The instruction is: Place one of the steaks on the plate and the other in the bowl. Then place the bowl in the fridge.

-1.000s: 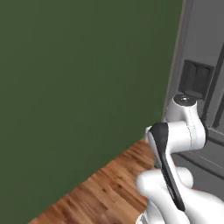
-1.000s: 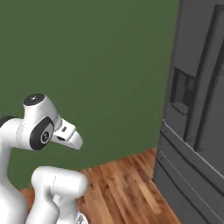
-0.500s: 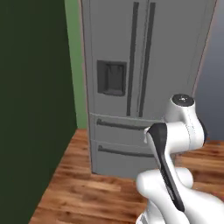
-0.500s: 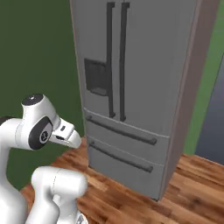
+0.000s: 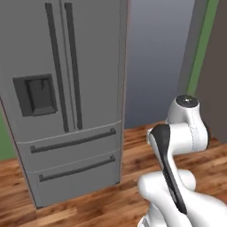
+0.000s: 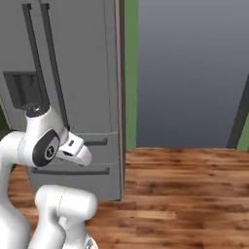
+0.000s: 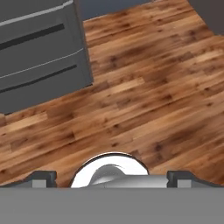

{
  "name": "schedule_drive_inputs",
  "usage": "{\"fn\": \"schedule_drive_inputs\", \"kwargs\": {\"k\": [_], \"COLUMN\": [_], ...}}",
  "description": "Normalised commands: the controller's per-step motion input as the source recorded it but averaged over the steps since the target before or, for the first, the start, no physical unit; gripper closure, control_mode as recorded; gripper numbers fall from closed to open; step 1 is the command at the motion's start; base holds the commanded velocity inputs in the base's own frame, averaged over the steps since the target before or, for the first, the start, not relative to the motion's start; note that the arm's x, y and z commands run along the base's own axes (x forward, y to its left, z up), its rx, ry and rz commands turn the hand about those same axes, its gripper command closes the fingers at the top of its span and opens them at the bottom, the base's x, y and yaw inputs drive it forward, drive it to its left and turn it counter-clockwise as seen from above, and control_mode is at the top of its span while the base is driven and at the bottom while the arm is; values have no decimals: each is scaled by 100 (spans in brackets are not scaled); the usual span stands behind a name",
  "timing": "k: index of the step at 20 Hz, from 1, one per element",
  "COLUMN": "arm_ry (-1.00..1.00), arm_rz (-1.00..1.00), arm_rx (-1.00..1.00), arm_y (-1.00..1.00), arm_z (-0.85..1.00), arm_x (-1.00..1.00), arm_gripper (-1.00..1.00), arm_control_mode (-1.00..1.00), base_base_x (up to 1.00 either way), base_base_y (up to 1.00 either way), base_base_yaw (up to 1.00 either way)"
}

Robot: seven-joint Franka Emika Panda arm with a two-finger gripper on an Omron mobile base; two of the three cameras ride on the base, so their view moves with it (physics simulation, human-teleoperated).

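The fridge (image 5: 66, 111) is a tall grey steel one with dark bar handles, a dispenser panel and two lower drawers, all shut. It stands at the left of the right base view (image 6: 82, 73), and its lower drawers (image 7: 39, 57) fill the upper left of the hand view. My gripper (image 7: 112, 178) points down at the wooden floor beside the fridge, open wide, with nothing between its fingertips (image 7: 43, 177). The arm is folded close over the base. The steaks, the plate and the bowl are out of view.
Wooden floor (image 7: 148, 96) stretches in front of and to the right of the fridge. A grey-blue wall (image 6: 189, 73) stands behind, with a green strip (image 6: 130, 73) next to the fridge. A dark brown panel (image 5: 217, 71) rises at the far right.
The whole picture has swung: the base has turned, so the green wall has left the views and the fridge has slid to the left. The arm keeps its folded pose and the gripper stays open.
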Motion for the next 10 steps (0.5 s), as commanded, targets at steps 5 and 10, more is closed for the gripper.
{"fn": "schedule_drive_inputs", "kwargs": {"k": [5, 10], "arm_ry": [0, 0], "arm_rz": [0, 0], "arm_rx": [0, 0], "arm_y": [0, 0], "arm_z": [0, 0], "arm_x": [0, 0], "arm_gripper": [-100, -100], "arm_control_mode": [100, 100], "base_base_x": [0, 4], "base_base_y": [90, 99], "base_base_yaw": [-8, 6]}}
